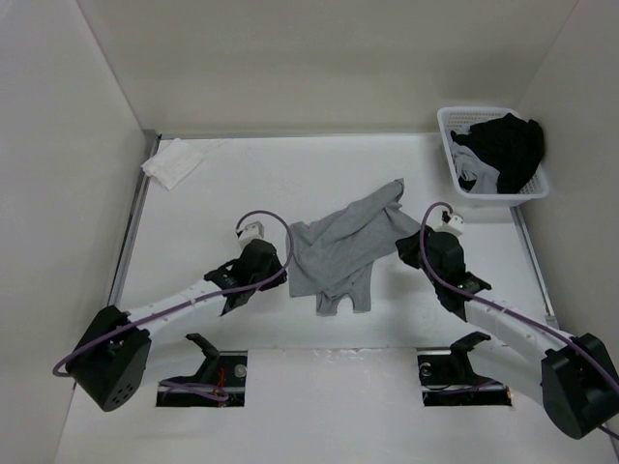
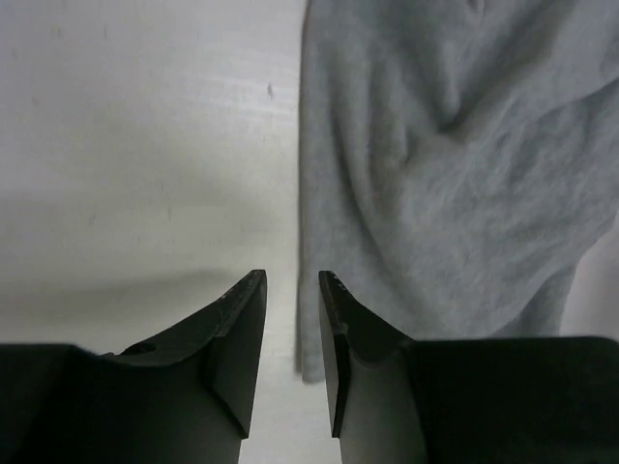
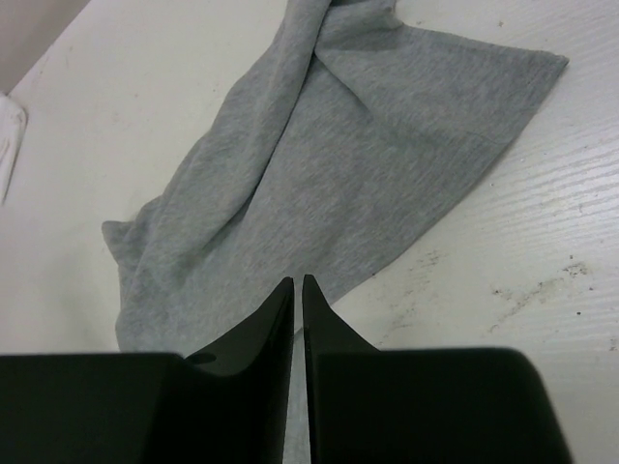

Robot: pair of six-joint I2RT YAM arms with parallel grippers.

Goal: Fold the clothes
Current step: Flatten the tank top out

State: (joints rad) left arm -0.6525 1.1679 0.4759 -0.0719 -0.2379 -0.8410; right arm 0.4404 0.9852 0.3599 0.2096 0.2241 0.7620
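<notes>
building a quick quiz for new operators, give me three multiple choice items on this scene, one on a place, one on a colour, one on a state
1. Where does the basket stand? A: far right corner. B: far left corner. C: near edge.
2. What colour is the garment lying loose in the middle? A: black. B: light grey. C: red.
3. How is the left end effector? A: clamped on the garment. B: gripping a white cloth. C: jaws apart, nothing between them.

Answers:
1 is A: the top view shows it at the far right.
2 is B: every view shows grey knit.
3 is C: the left wrist view shows bare surface between its jaws.
</notes>
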